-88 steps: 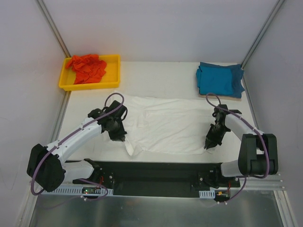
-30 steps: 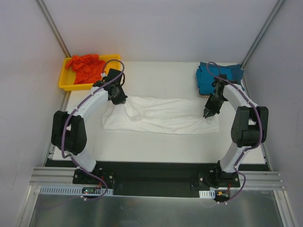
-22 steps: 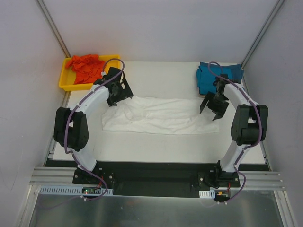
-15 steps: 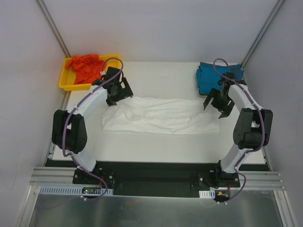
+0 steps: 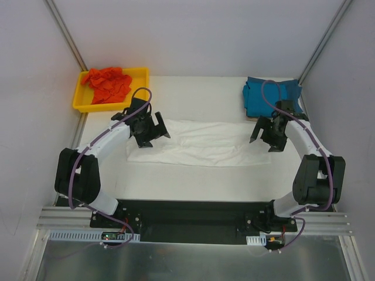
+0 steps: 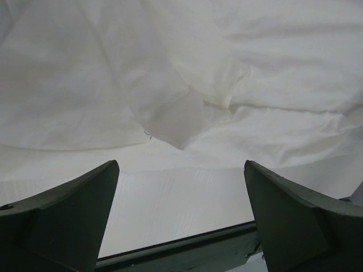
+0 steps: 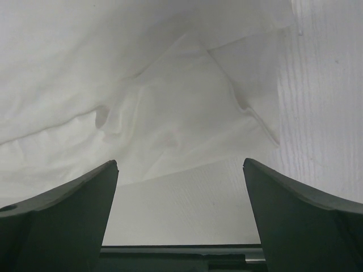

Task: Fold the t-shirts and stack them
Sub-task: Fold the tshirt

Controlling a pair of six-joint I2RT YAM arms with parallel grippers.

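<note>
The white t-shirt [image 5: 202, 143] lies folded into a long band across the middle of the table. My left gripper [image 5: 153, 136] hovers open over its left end, and my right gripper [image 5: 265, 137] hovers open over its right end. Neither holds anything. In the left wrist view the wrinkled white t-shirt [image 6: 170, 73] fills the top, with bare table between the spread fingers [image 6: 62, 215]. The right wrist view shows the white t-shirt [image 7: 142, 85] the same way, beyond the open fingers [image 7: 300, 221]. A folded teal-blue t-shirt [image 5: 272, 96] rests at the back right. A crumpled orange-red t-shirt [image 5: 106, 83] lies in the tray.
The yellow tray [image 5: 140, 88] sits at the back left corner. Grey walls with metal posts close in the table on the left, right and back. The black rail with both arm bases runs along the near edge.
Both grippers were shut on the white shirt's edge a second ago; they have opened and let it go. Both have since drawn back a little toward the near side.
</note>
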